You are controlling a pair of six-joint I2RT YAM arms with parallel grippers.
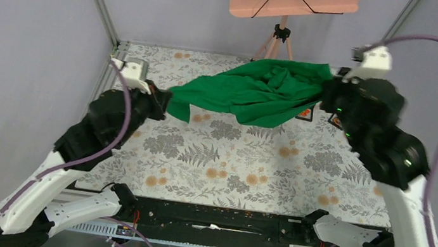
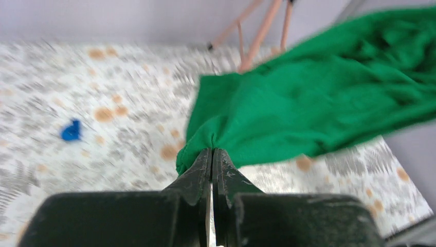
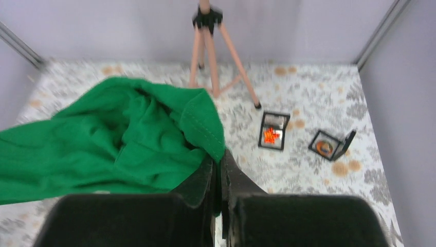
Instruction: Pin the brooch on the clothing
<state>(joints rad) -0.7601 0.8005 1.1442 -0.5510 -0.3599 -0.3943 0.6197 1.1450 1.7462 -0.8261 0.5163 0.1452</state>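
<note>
Green T-shirt point(image 1: 252, 93) is held slung above the far half of the table point(image 1: 230, 163). Left gripper point(image 2: 212, 153) and right gripper point(image 3: 218, 163) are each clamped tight on a fabric edge. Risk: a pinch pulled free under tension; open case point(image 3: 272, 131) swept by sagging cloth.

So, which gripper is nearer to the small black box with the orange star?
Right. The right gripper, shut on the T-shirt, is high above the table on the side of the box; the left gripper, shut on the shirt's other end, is across the table from it.
</note>
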